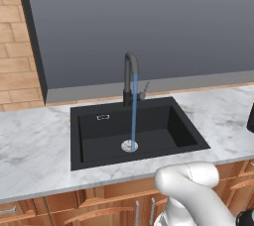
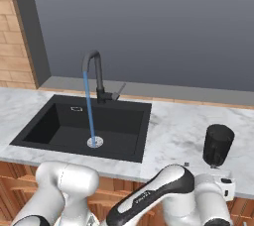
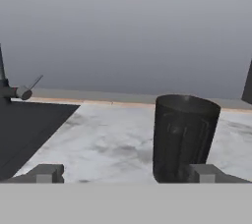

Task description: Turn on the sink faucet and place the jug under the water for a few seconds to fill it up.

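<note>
gripper [image 3: 126,173] stands wide open and empty, low over the marble counter [image 2: 173,131] just short of the jug [image 2: 217,144], which sits upright right of the sink [image 2: 44,128]. water [image 1: 134,111] runs from the faucet [image 1: 130,74] onto the drain [image 1: 129,145].

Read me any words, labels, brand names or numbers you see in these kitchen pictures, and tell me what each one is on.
Pale lettering on the dark band of the robot arm: too small and blurred to read.
Nothing readable on the jug, the faucet, the sink or the marble counter.
The small silver overflow slot in the sink's back wall is a plain fitting, not a label.
</note>
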Controlling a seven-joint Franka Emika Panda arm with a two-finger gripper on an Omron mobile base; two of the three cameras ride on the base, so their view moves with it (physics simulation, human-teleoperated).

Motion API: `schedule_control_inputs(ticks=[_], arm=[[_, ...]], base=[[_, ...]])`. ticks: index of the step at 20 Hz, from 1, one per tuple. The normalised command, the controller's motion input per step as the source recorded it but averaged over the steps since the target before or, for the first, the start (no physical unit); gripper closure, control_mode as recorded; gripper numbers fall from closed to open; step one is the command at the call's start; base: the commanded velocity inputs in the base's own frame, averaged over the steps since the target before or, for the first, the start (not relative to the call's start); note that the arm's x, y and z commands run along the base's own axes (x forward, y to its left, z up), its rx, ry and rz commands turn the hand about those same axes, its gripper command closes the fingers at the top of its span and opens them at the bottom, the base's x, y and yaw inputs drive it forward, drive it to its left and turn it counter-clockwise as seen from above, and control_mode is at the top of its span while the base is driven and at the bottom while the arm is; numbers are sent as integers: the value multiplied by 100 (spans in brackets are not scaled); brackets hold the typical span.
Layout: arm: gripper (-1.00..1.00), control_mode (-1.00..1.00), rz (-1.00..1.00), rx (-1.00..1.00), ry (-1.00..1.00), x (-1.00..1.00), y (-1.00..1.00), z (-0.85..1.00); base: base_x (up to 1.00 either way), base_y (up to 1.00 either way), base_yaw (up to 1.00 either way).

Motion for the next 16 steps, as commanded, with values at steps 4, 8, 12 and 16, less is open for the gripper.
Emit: schedule_control_inputs(ticks=[4, 8, 12, 16], arm=[[-100, -100, 0, 0, -23, 18, 0, -4], [-100, -100, 0, 0, -12, 18, 0, -1], [-100, -100, -6, 0, 0, 31, 0, -2], [-100, -100, -9, 0, 5, 46, -1, 0]], base=[[0, 0, 0], [0, 0, 0], [0, 0, 0], [0, 0, 0]])
